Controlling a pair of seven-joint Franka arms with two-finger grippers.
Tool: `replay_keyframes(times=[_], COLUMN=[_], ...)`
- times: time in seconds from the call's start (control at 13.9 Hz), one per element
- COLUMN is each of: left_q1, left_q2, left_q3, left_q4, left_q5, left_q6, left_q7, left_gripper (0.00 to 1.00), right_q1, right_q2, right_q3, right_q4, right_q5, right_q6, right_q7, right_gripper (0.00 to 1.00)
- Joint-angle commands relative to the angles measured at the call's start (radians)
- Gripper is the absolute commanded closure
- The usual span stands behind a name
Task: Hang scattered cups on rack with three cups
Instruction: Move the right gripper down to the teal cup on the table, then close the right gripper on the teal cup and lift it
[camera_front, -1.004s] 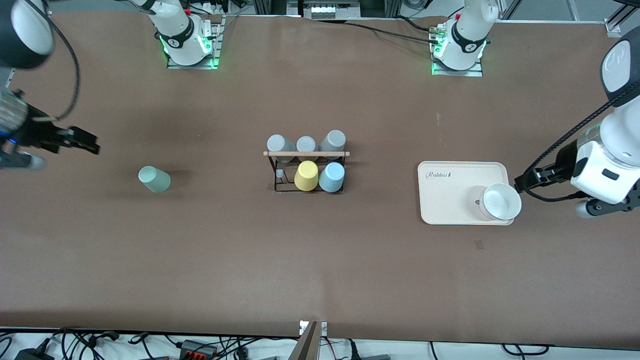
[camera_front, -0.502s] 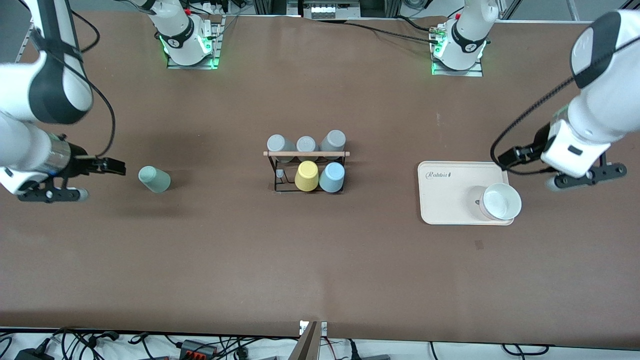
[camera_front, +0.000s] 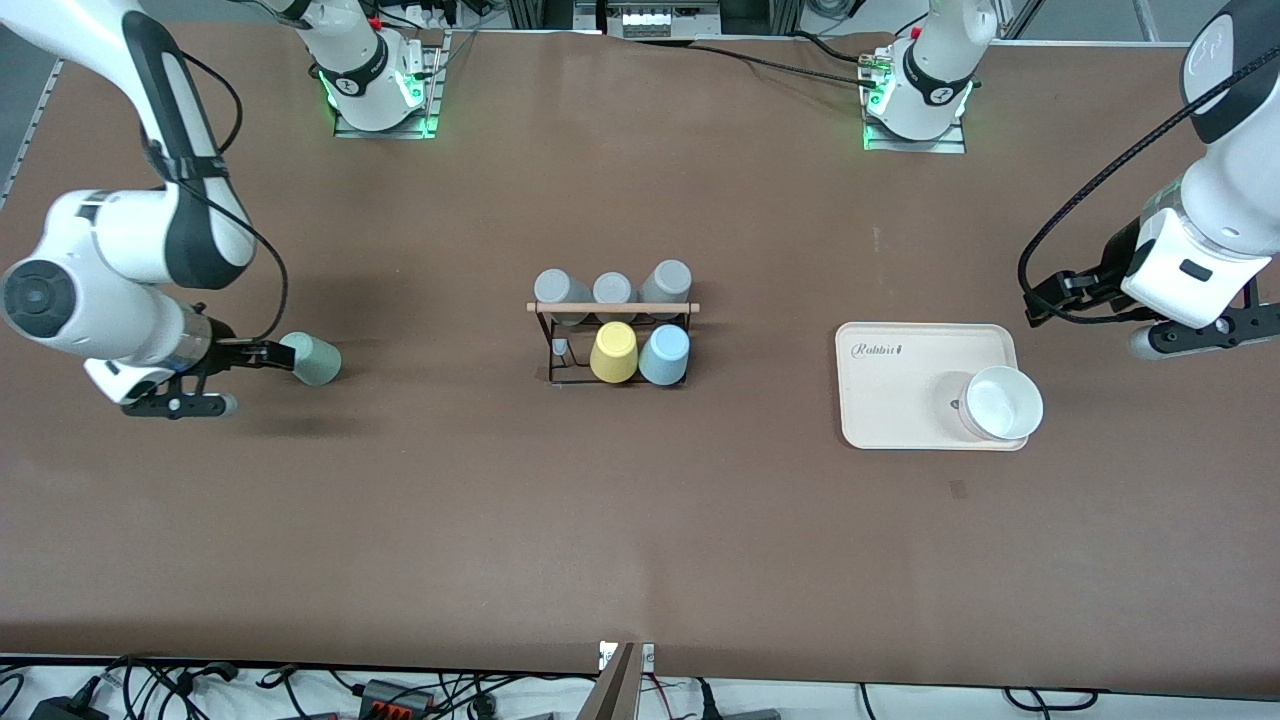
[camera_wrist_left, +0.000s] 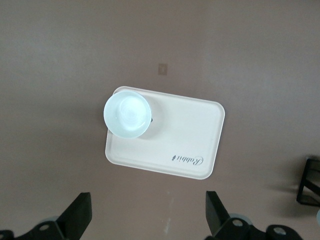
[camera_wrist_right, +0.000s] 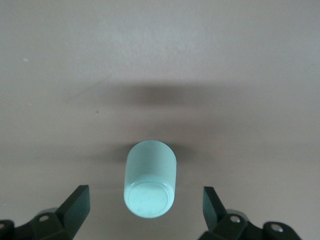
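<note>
Mint cup (camera_wrist_right: 150, 179) below open right gripper's (camera_wrist_right: 145, 210) fingers (camera_wrist_right: 75, 205).

A brown matte table (camera_front: 640, 520) fills nearly the whole front view, evenly lit. A white strip with tangled black cables (camera_front: 200, 690) runs along its 6 o'clock edge.

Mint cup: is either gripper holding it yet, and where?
No. The right gripper is open by the mint cup, fingers clear. The left gripper is open over the tray.
</note>
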Motion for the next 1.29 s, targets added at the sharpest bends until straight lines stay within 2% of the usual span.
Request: replay_keyframes(times=[0.0, 0.29, 0.79, 0.93, 1.15, 1.22], left_q1=[0.009, 0.011, 0.011, 0.011, 0.011, 0.011], left_q2=[-0.011, -0.013, -0.014, -0.014, -0.014, -0.014], left_q3=[-0.014, -0.014, -0.014, -0.017, -0.016, -0.016], left_q4=[0.024, 0.019, 0.021, 0.021, 0.021, 0.021], left_q5=[-0.019, -0.020, -0.020, -0.019, -0.019, -0.019], left_q6=[-0.030, -0.035, -0.049, -0.050, -0.050, -0.050], left_q7=[0.059, 0.059, 0.063, 0.065, 0.065, 0.066], left_gripper=[0.00, 0.00, 0.00, 0.00, 0.00, 0.00], right_q1=[-0.008, -0.008, -0.024, -0.025, -0.024, -0.024], right_q2=[-0.034, -0.029, 0.002, 0.008, 0.016, 0.017], right_q3=[0.008, 0.008, 0.008, 0.006, 0.008, 0.008], right_q4=[-0.119, -0.240, -0.242, -0.239, -0.230, -0.228], right_q5=[-0.011, -0.011, -0.011, -0.011, -0.011, -0.010], right_q6=[0.108, 0.299, 0.313, 0.313, 0.313, 0.311], right_q7=[-0.007, -0.009, -0.013, -0.018, -0.018, -0.018], right_gripper=[0.00, 0.00, 0.00, 0.20, 0.37, 0.46])
